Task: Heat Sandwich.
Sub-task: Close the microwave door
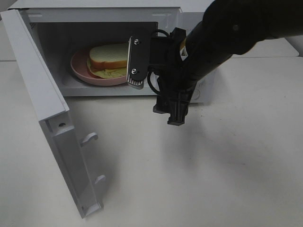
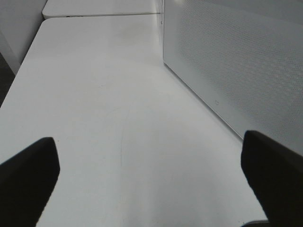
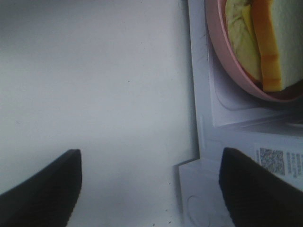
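While the microwave door (image 1: 52, 118) stands swung wide: you're between loading and closing, by my read. The food's in and nothing's shut yet.
Sandwich (image 1: 109, 57): it's inside the microwave (image 1: 94, 14), lying on the pink plate (image 1: 80, 71), at about 10 o'clock from your right gripper in the high view. White bread sits on top, with pale yellow-green filling poking out at the front.
Right gripper (image 1: 171, 113): it hangs just outside the opening, fingers pointing down at the table (image 1: 213, 165). They're spread wide with nothing between them. Its own camera catches bare tabletop, the cavity's front lip and the plate's rim.
Left gripper (image 2: 151, 189): it's spread as wide as it goes, empty, low over the table. A perforated white panel (image 2: 236, 71) sits close beside it. I'd guess that's the door's outer face, but I can't be sure.
Door: the hinge is on the microwave's left side. The free edge, with its two latch hooks (image 1: 90, 138), is out toward 7 o'clock in the high view.
Next move: likely the door swing. Take your right arm clear of the opening first, since it sits across the door's arc. Then press on the outer face near the free edge and carry it round toward 1 o'clock until the hooks seat.
Watch: the plate's rim looks near the front lip, so check that the door will clear it.
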Robot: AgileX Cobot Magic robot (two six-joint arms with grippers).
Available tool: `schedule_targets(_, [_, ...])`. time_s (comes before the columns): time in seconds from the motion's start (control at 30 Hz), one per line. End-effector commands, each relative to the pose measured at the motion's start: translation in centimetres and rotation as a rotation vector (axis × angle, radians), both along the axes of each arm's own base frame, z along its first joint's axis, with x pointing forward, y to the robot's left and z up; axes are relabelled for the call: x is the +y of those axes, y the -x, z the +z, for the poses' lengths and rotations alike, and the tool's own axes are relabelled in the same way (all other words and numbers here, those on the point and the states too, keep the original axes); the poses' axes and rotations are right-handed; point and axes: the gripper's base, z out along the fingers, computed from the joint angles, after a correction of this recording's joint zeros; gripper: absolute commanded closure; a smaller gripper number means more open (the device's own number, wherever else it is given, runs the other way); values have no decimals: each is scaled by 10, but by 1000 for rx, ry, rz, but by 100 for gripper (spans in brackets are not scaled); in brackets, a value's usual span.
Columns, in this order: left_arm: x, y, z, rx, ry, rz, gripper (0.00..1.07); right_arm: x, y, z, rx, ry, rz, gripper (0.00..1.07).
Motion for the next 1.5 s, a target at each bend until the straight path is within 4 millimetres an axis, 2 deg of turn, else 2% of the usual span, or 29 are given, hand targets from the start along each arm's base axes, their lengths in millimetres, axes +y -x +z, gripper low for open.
schedule_targets(0.03, [0,3,1,-40,1,2,5,-11,13,7,29,-42,-84,31])
schedule_targets(0.27, [0,3,1,-40,1,2,5,-34,38,15,146,-98,-329,31])
schedule_targets(0.47, [0,3,1,-40,1,2,5,-51,56,21,206,-108,-467,31])
schedule_targets(0.67, [0,3,1,-40,1,2,5,-76,84,33,251,-135,-622,31])
schedule_targets(0.77, [0,3,1,-40,1,2,5,-83,91,36,255,-142,-649,31])
schedule_targets(1.03, [0,3,1,-40,1,2,5,-118,132,59,273,-186,-790,31])
schedule_targets(1.1, [0,3,1,-40,1,2,5,-122,136,62,275,-191,-808,31])
schedule_targets(1.13, [0,3,1,-40,1,2,5,-131,147,69,288,-199,-847,31])
schedule_targets(1.23, [0,3,1,-40,1,2,5,-140,159,75,301,-200,-868,31])
schedule_targets(1.37, [0,3,1,-40,1,2,5,-165,188,87,312,-188,-906,31])
schedule_targets(1.4, [0,3,1,-40,1,2,5,-165,188,87,312,-188,-906,31])
schedule_targets(1.5, [0,3,1,-40,1,2,5,-179,205,95,292,-249,-905,31])
